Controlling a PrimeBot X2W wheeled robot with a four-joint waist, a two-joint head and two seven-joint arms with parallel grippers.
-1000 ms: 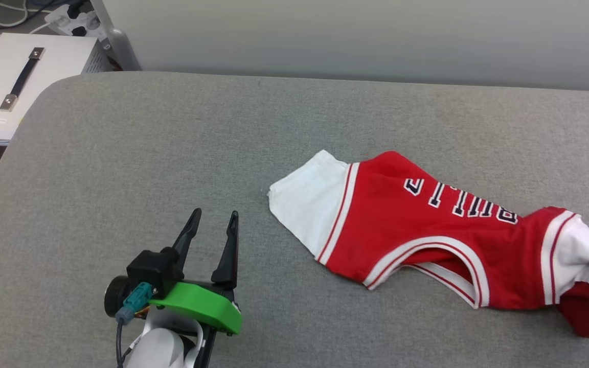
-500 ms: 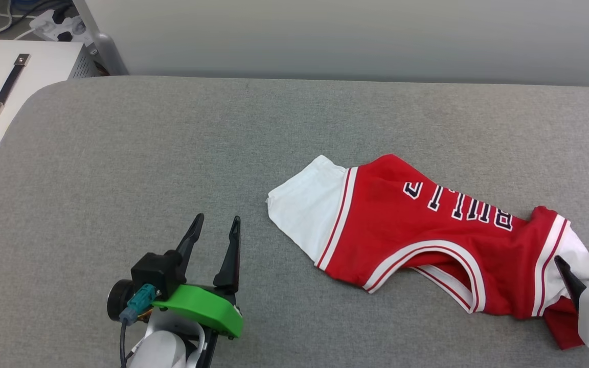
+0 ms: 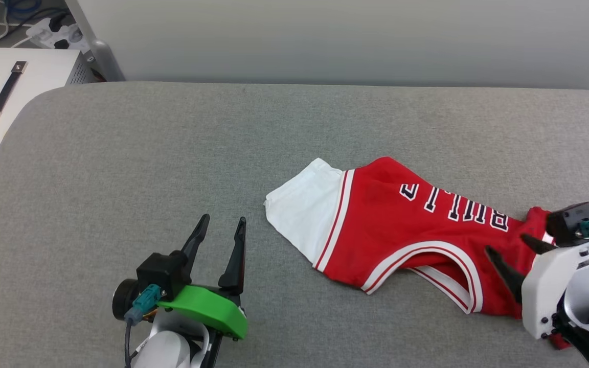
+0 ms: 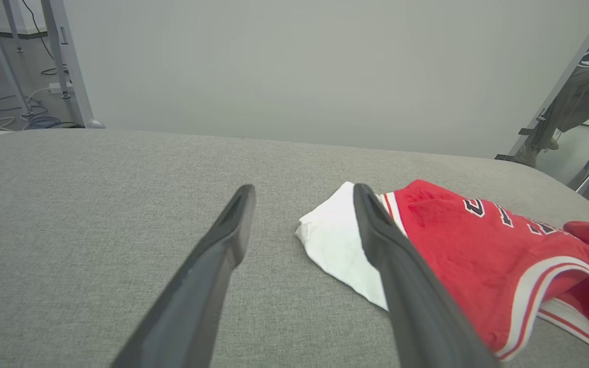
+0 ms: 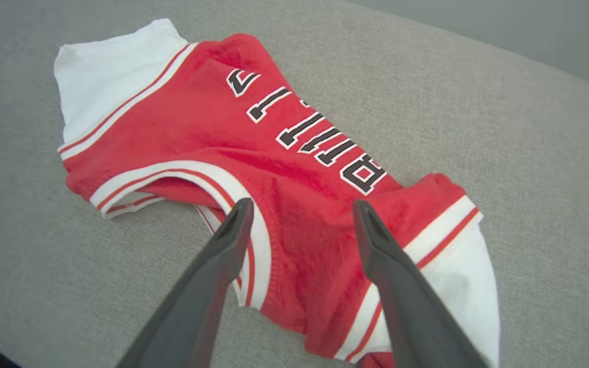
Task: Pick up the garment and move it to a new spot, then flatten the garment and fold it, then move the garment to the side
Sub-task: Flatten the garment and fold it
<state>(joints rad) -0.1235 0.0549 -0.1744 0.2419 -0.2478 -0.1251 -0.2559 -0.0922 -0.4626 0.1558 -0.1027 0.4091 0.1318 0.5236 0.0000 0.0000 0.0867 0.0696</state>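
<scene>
Right fingers are spread wide and empty, poised just over the garment between neckline and near sleeve, probably lining up a fresh grip for the flattening. The garment lies rumpled on the right half of the grey worktop, lettering up. Over on the other side, the left fingers wait open with nothing in them, beside the white sleeve and clear of the cloth. A second ago the right pair was pinched on that sleeve; now it's let go.
</scene>
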